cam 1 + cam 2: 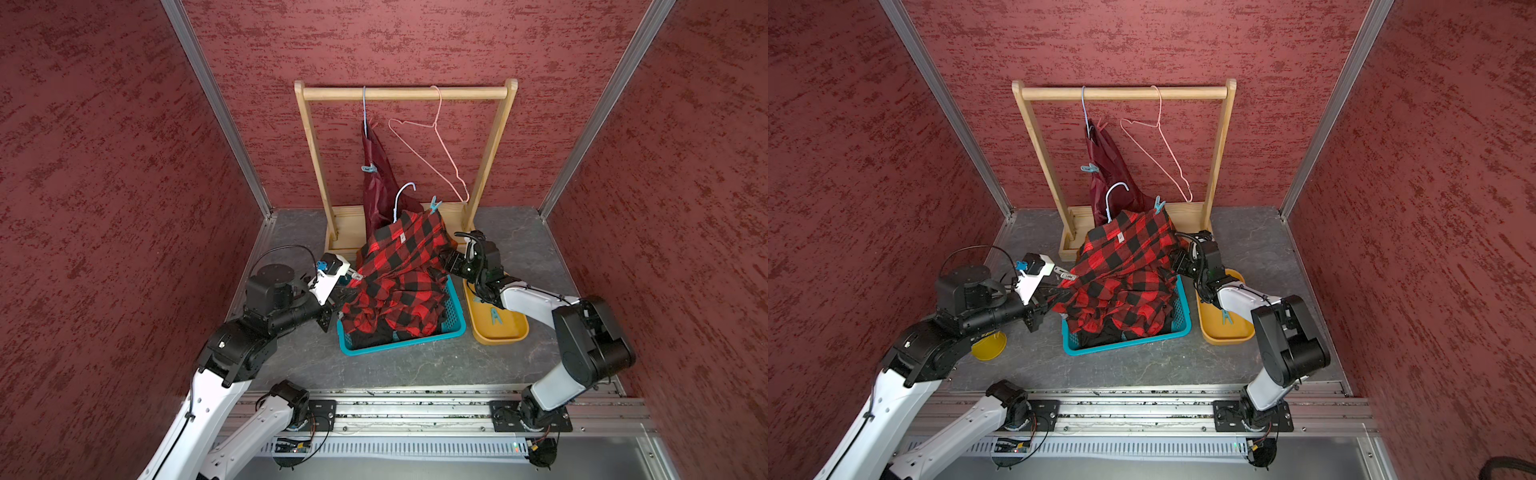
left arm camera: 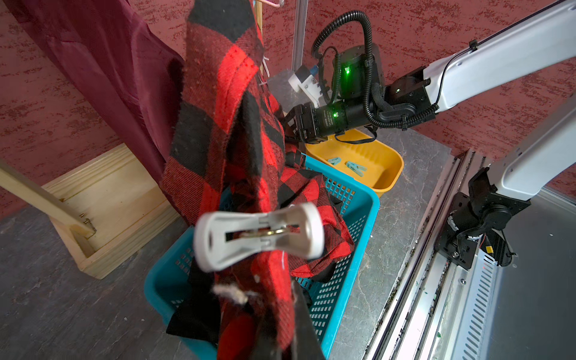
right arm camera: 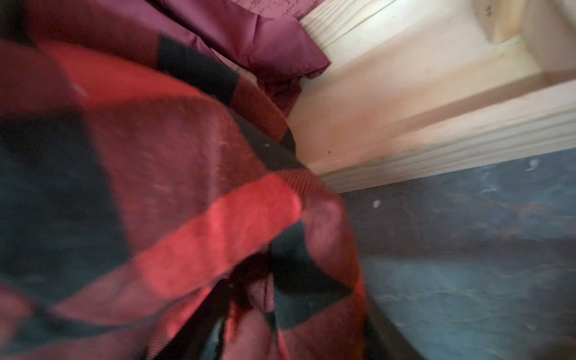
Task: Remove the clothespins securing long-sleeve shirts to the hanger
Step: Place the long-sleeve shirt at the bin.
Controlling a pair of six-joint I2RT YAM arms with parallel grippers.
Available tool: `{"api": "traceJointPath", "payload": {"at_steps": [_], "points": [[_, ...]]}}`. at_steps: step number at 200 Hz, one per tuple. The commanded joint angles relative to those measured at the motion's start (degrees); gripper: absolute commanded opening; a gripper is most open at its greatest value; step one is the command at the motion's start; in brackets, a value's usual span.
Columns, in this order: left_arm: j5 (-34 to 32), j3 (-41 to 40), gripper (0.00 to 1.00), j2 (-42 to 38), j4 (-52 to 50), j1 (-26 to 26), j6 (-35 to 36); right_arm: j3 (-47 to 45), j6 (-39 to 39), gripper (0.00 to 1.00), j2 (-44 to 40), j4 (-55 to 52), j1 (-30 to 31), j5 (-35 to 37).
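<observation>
Up close, the left fingers (image 2: 304, 324) are clamped on a fold of the red-and-black plaid shirt (image 2: 218, 124). Just beyond them a white plastic clothespin (image 2: 258, 237) is clipped to its edge, seen large only in the left wrist view. The right fingers (image 2: 289, 121) are buried in the same plaid, so I cannot tell their state; the right wrist view gives only blurred cloth. Both top views add a teal plastic clothespin (image 1: 434, 204) atop the plaid shirt and a second teal clothespin (image 1: 369, 168) on the hanging maroon satin shirt (image 1: 376, 191). Two loose teal clothespins (image 2: 355, 168) lie in the yellow plastic tray (image 2: 389, 174) beside the teal mesh basket (image 2: 358, 218) on the grey desk (image 1: 395, 365).
</observation>
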Motion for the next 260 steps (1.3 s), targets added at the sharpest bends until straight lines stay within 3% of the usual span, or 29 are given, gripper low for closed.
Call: {"api": "traceJointPath", "payload": {"at_steps": [1, 20, 34, 109, 166, 209, 260], "points": [[-0.5, 1.1, 0.0, -0.9, 0.6, 0.3, 1.0, 2.8, 0.2, 0.32, -0.7, 3.2, -0.4, -2.0], [-0.9, 1.0, 0.0, -1.0, 0.6, 0.2, 1.2, 2.7, -0.2, 0.1, -3.0, 1.9, -0.3, -1.8], [-1.1, 1.0, 0.0, -1.0, 0.7, 0.2, 1.4, 2.7, -0.7, 0.0, -5.0, 0.3, -0.2, -2.0], [-3.7, 3.2, 0.0, -2.5, -1.0, 0.1, 2.9, 0.2, 1.6, 0.0, -15.1, -3.7, 6.2, -1.3], [-6.1, 4.5, 0.0, -4.2, -5.5, -0.6, 5.9, -3.4, 5.8, 0.0, -18.4, -5.1, 14.8, 0.7], [-8.3, 4.2, 0.0, -4.1, -7.3, -3.2, 8.0, -7.5, 9.8, 0.0, -18.2, -2.7, 19.7, 2.8], [-8.5, 2.3, 0.0, -2.5, -5.5, -6.4, 8.3, -14.5, 14.2, 0.0, -12.1, 6.8, 20.5, 4.4]]}}
